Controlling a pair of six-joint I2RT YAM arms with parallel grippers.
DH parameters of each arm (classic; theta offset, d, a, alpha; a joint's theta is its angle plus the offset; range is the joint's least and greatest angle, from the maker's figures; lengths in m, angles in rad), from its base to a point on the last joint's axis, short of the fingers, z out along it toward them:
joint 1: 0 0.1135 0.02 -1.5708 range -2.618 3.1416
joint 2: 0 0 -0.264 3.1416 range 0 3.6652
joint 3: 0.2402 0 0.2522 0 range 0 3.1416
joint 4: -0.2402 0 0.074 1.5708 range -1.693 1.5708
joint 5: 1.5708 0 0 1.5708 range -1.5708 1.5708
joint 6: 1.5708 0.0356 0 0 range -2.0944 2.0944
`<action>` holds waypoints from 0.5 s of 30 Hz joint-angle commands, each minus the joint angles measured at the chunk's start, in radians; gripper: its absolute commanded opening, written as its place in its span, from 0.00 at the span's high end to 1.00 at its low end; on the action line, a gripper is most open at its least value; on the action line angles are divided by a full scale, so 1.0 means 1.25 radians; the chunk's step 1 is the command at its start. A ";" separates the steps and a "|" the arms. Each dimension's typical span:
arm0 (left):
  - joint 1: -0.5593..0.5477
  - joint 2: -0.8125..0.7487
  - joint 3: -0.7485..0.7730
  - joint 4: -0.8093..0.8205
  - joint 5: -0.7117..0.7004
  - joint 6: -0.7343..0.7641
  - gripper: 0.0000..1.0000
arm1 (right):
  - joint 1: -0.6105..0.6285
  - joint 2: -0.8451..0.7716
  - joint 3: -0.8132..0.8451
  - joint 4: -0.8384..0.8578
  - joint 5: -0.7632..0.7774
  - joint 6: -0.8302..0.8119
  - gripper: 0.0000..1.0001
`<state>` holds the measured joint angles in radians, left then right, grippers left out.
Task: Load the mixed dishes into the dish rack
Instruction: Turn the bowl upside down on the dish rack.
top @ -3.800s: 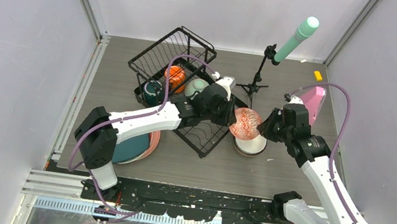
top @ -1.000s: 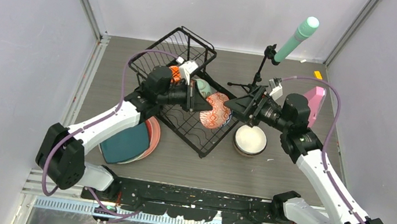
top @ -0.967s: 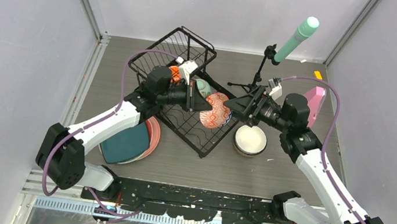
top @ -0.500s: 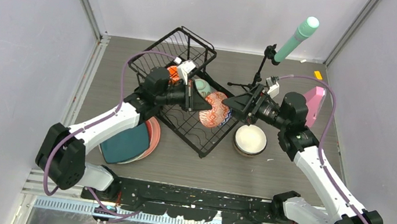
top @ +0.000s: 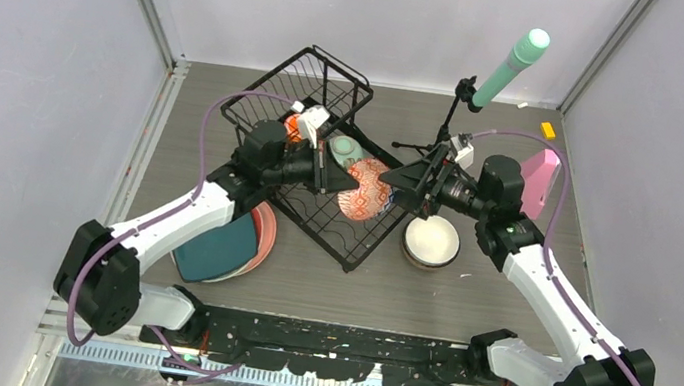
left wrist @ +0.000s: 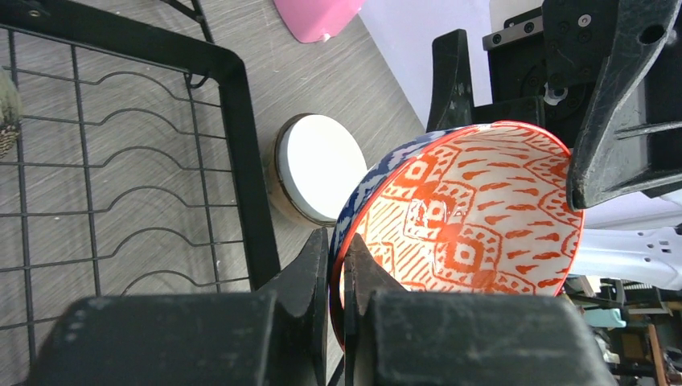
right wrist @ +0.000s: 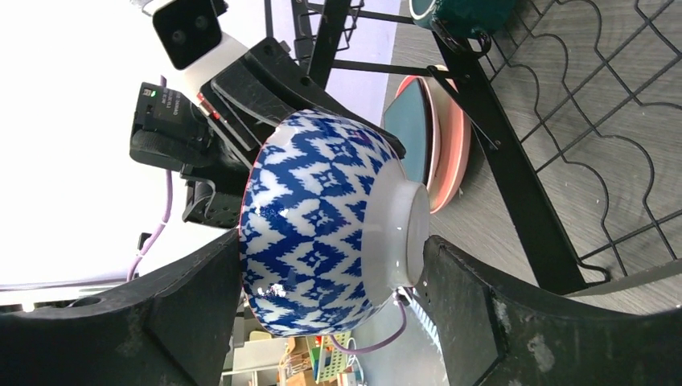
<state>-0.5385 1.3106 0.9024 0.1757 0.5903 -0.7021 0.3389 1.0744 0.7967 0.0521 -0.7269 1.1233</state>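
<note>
Left pincer (left wrist: 338,259) pinching blue-patterned bowl (left wrist: 474,209) rim; right pincer (right wrist: 331,241) straddles bowl, grip unclear.

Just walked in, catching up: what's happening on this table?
It looks like a handover above the dish rack. The left gripper pinches the rim of the blue-patterned bowl. The right gripper straddles it, rim to foot; whether it grips is unclear. A white bowl and stacked plates wait on the table.
</note>
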 commanded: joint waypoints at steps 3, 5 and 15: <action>0.012 -0.073 0.004 0.076 -0.054 -0.009 1.00 | -0.002 0.000 0.012 -0.078 0.001 -0.012 0.16; 0.012 -0.076 -0.001 0.078 -0.058 -0.010 1.00 | -0.002 0.002 0.007 -0.031 -0.012 0.023 0.16; 0.012 -0.095 -0.006 0.074 -0.074 0.007 1.00 | -0.001 0.039 0.034 -0.077 -0.053 -0.014 0.13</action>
<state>-0.5343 1.2430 0.8742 0.1497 0.4911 -0.6720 0.3386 1.1027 0.8185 0.0452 -0.7624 1.1568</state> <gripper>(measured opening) 0.047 0.868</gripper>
